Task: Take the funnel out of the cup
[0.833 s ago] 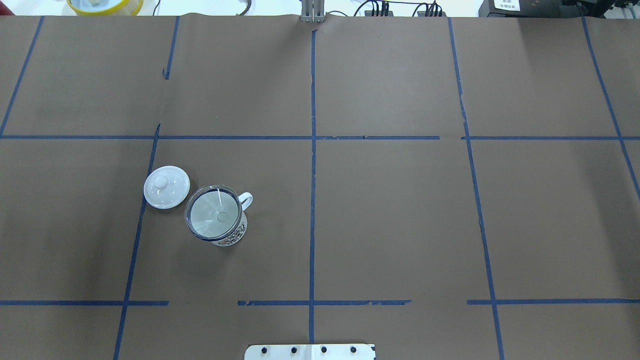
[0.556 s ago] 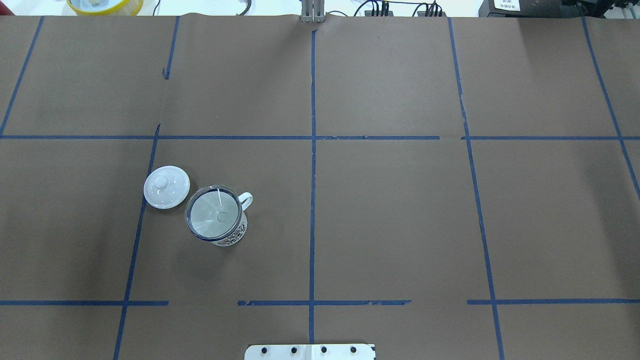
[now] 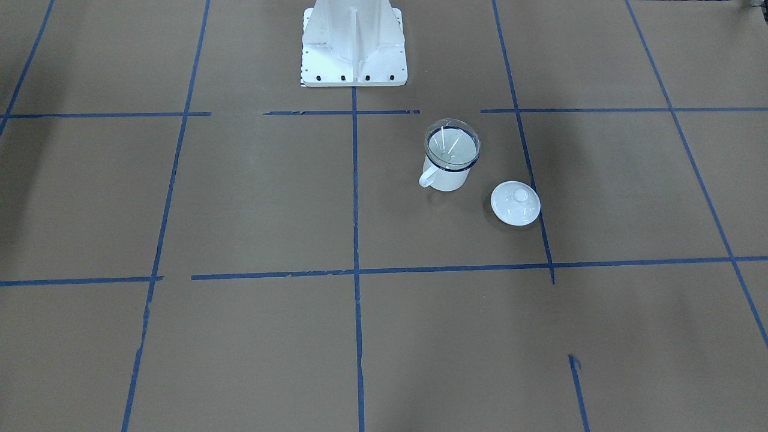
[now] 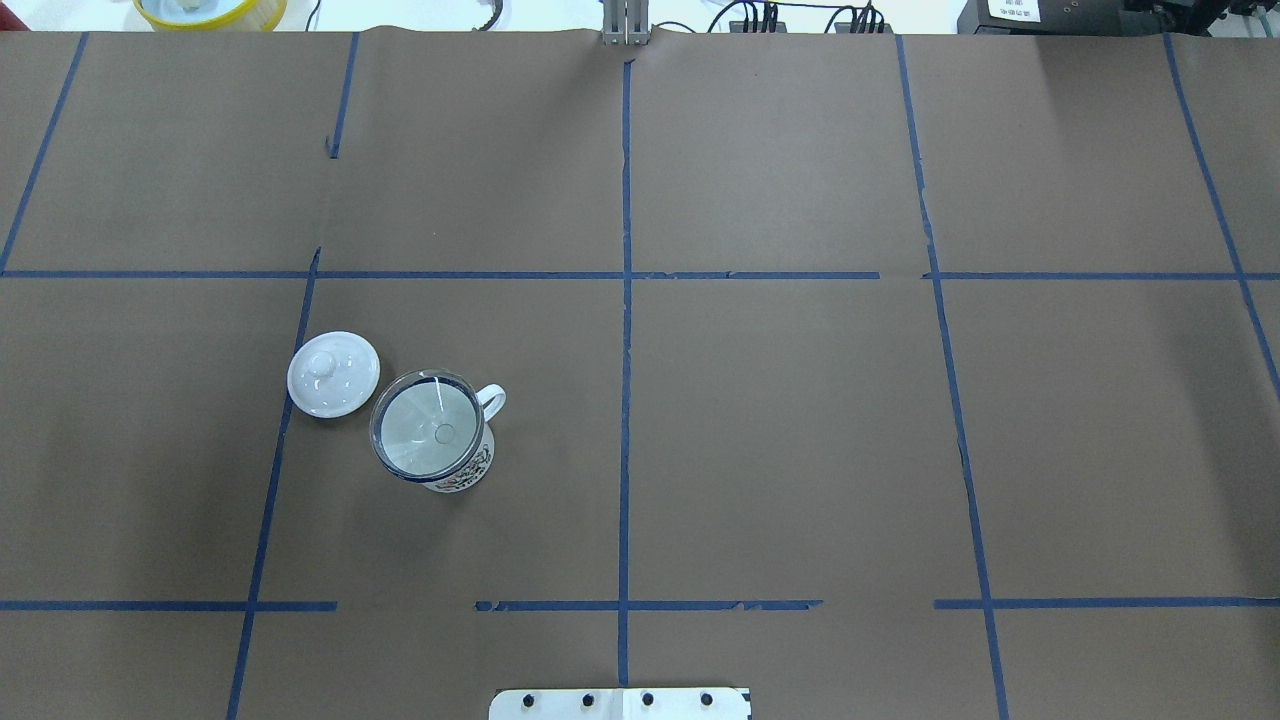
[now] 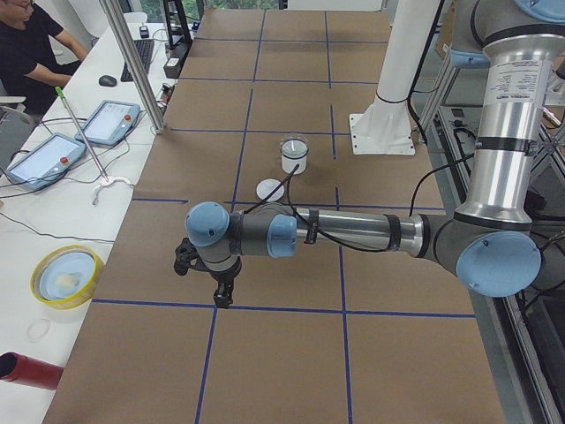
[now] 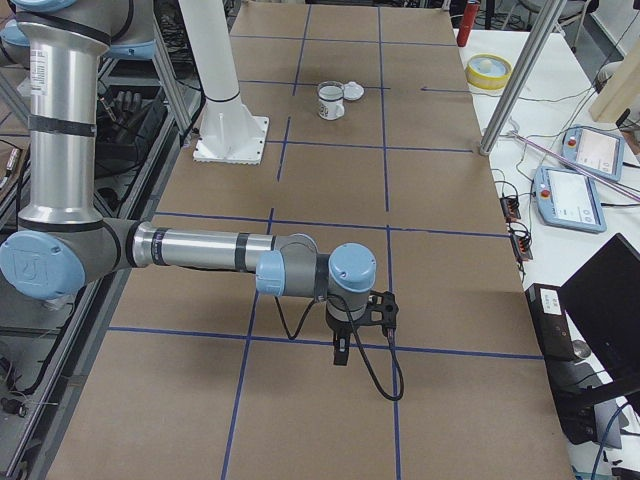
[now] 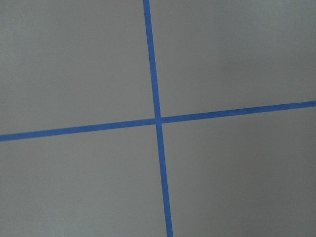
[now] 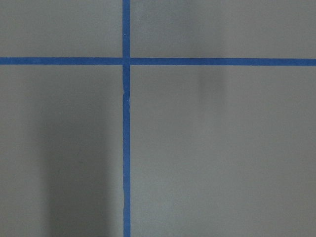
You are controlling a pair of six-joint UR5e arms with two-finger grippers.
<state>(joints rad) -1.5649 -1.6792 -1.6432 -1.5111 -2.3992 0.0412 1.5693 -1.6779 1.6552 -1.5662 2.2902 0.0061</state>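
Note:
The clear funnel sits in the white blue-rimmed cup, left of the table's middle, handle to the right. Both also show in the front view, funnel in cup, and small in the left side view and the right side view. My left gripper shows only in the left side view, pointing down over the table's left end, far from the cup. My right gripper shows only in the right side view, over the right end. I cannot tell whether either is open or shut.
A white round knobbed lid lies just left of the cup, close to it; it also shows in the front view. The robot's white base stands at the near edge. Blue tape lines grid the brown table. Both wrist views show only table and tape.

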